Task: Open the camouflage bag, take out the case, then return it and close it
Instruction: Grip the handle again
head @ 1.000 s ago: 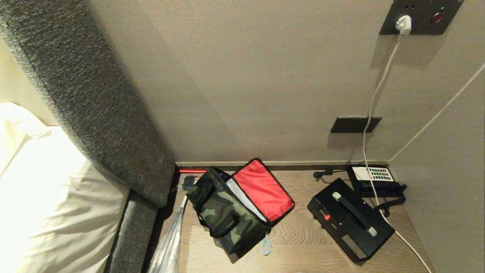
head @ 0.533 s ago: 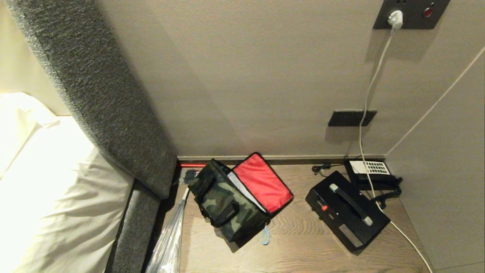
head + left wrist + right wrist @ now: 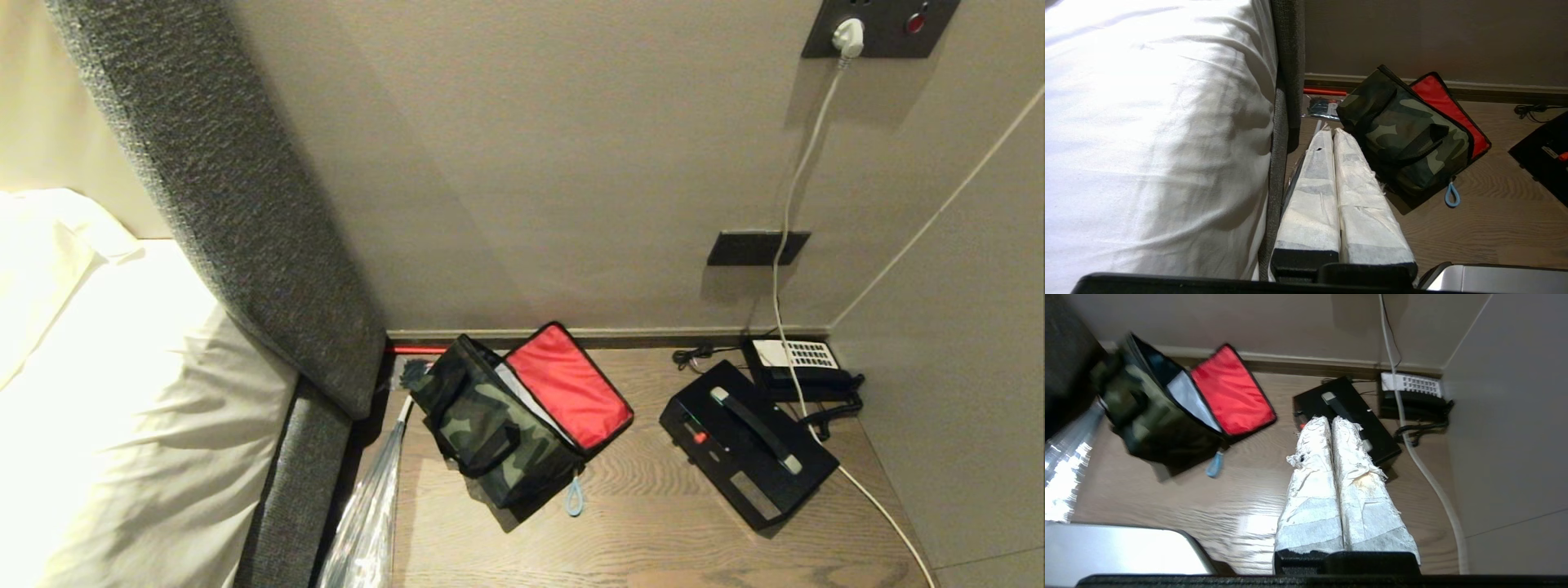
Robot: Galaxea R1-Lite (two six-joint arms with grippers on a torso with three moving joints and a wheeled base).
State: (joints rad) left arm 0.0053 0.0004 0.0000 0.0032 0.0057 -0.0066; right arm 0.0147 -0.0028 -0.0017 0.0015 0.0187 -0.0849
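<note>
Here, both tools (image 3: 1331,134) (image 3: 1331,424) parked, closed.

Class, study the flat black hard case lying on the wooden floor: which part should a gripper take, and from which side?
Probably the raised black carry handle with grey ends along the flat black hard case, approached from above: the case lies flat, handle upward, with bare wooden floor around it.

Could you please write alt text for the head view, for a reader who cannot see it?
On a wooden floor beside the bed, the camouflage bag stands open, its red lid folded back, and the black case lies apart from it beside a telephone. A padded headboard and white bedding fill the left.
</note>
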